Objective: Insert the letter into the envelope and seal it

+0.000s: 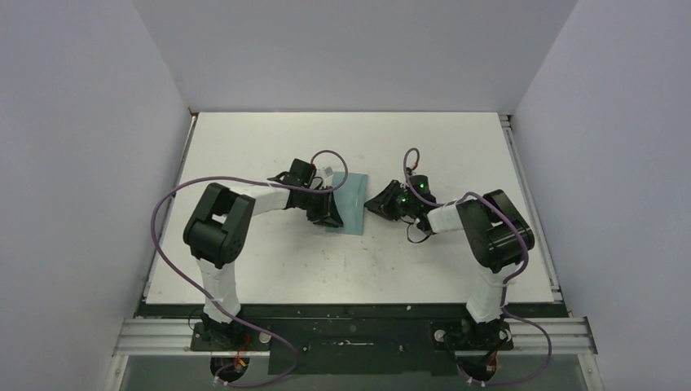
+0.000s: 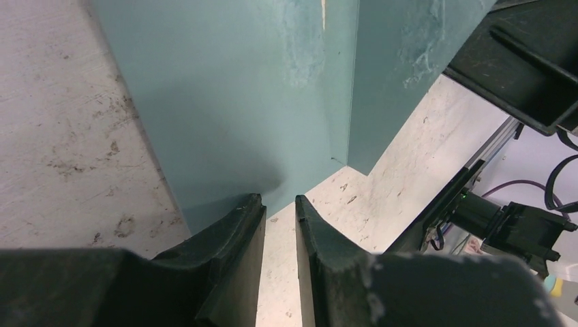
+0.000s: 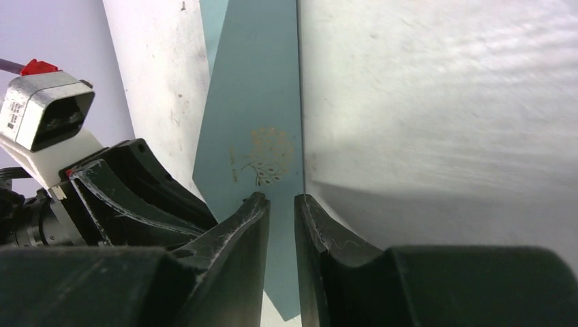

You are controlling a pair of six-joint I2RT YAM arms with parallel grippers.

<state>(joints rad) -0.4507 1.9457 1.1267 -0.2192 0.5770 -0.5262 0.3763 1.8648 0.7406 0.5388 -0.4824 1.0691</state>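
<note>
The teal envelope (image 1: 346,204) lies flat at mid-table between my two grippers. My left gripper (image 1: 326,210) stands at its left edge. In the left wrist view the envelope (image 2: 238,102) fills the upper middle, with a folded part of it on the right. The left gripper (image 2: 280,199) has a narrow gap showing only bare table, and its left fingertip (image 2: 249,208) overlaps the envelope's near edge. My right gripper (image 1: 379,204) is at the right edge. It (image 3: 281,197) is narrowly apart over the envelope (image 3: 255,122), beside the bare table top. The letter is hidden.
A small white camera sits on the left gripper. The table (image 1: 269,269) is white and scuffed, with walls on three sides and a metal rail (image 1: 521,179) along its right edge. The two grippers stand close together, nearly facing each other.
</note>
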